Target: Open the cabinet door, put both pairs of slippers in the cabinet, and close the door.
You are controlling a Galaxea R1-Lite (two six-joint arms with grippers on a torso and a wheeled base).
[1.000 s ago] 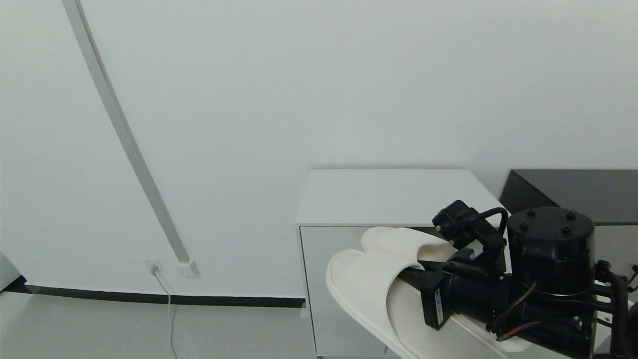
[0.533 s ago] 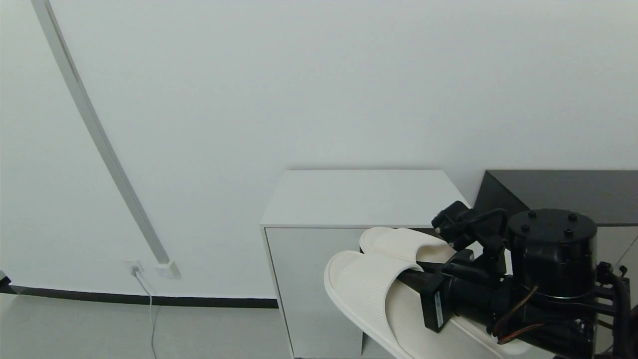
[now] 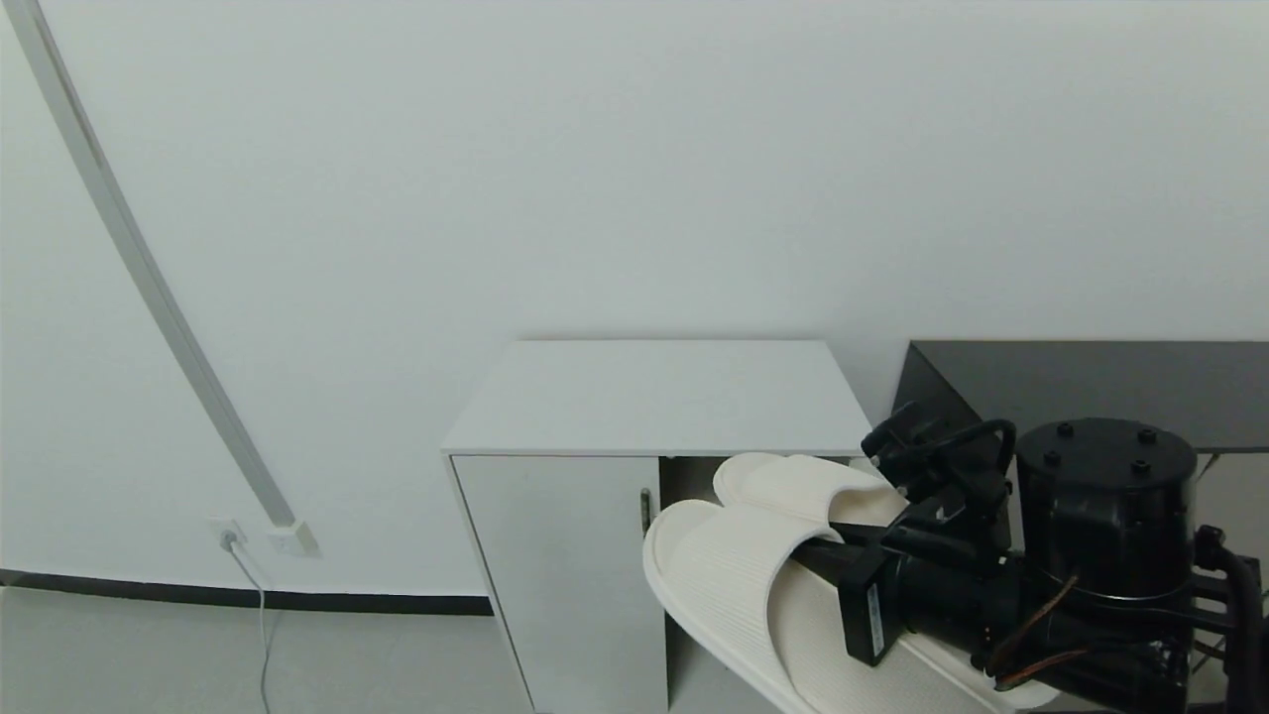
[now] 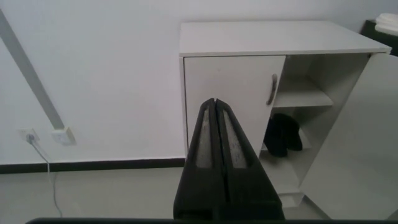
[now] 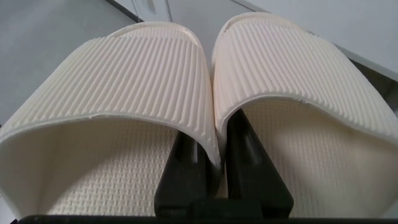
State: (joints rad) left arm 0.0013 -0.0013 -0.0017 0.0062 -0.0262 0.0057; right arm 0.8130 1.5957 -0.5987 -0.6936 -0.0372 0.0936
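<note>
— What has the right gripper [image 5: 214, 163] got?
— Its fingers [image 5: 185, 155] are clamped on the slippers [image 5: 137, 81]. They pinch the two inner walls together, so the cream pair sits side by side, toes forward, in the air in front of the cabinet [image 3: 654, 397] and outside it.
— And the left gripper [image 4: 214, 140]?
— Fingers pressed together with nothing between them, held out facing the cabinet's front.
— Is the cabinet open?
— Half of it. The left-hand door [image 4: 233, 102] is shut, its handle [image 4: 272, 89] at the inner edge. The right-hand door [image 4: 367, 149] stands swung wide. Inside are a shelf [image 4: 301, 93] and, below it, a dark thing [image 4: 283, 134] I cannot make out.
— What differs from a second ago?
— The whole robot has shifted to the right. The cabinet, wall strip [image 3: 149, 288], socket [image 3: 228, 535] and black counter [image 3: 1091, 382] have all slid leftward in its picture together, so they themselves have not moved. The arm and slippers sit at the same spot in that picture as before, grip unchanged. The shift brings the cabinet's open right side into the head view, just behind the slippers' toes, where earlier a flat grey front showed.
</note>
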